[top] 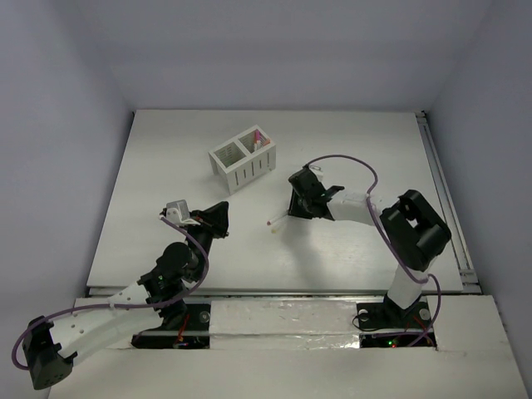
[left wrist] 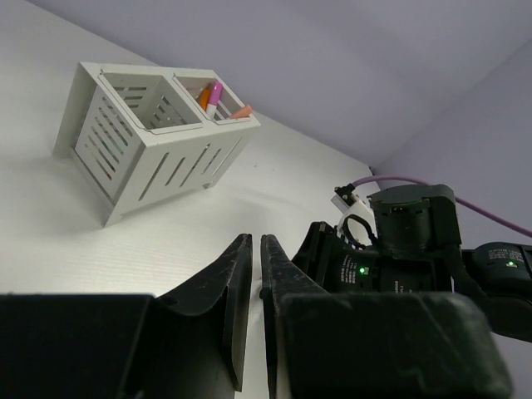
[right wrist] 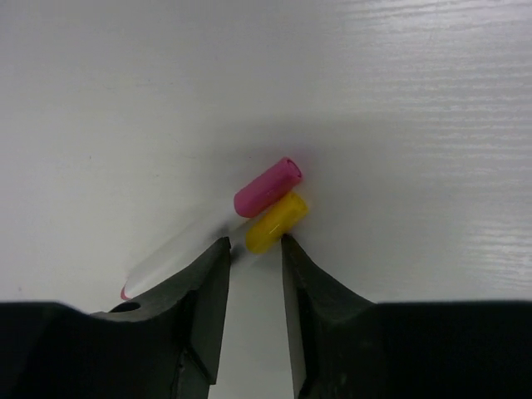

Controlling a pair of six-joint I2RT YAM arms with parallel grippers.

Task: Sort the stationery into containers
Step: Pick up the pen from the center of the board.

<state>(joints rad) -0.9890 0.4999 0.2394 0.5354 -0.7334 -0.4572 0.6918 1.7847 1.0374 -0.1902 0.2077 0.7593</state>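
Two white marker pens lie side by side on the table, one with a magenta cap (right wrist: pixel 268 186) and one with a yellow cap (right wrist: pixel 277 223). My right gripper (right wrist: pixel 255 243) stands open low over them, its fingertips either side of the yellow cap's near end. From above, a white pen end (top: pixel 275 221) with a pink tip shows beside the right gripper (top: pixel 293 209). The white slotted organiser (top: pixel 243 162) (left wrist: pixel 141 150) holds three pens, with orange (left wrist: pixel 204 98), magenta (left wrist: pixel 215 91) and salmon (left wrist: pixel 241 111) caps, in its right compartment. My left gripper (top: pixel 221 213) (left wrist: pixel 253 243) is shut and holds nothing.
The right arm's wrist (left wrist: pixel 399 241) with its purple cable (top: pixel 349 162) sits close to the right of my left gripper. A metal rail (top: pixel 445 199) runs along the table's right edge. Grey walls enclose the table on three sides.
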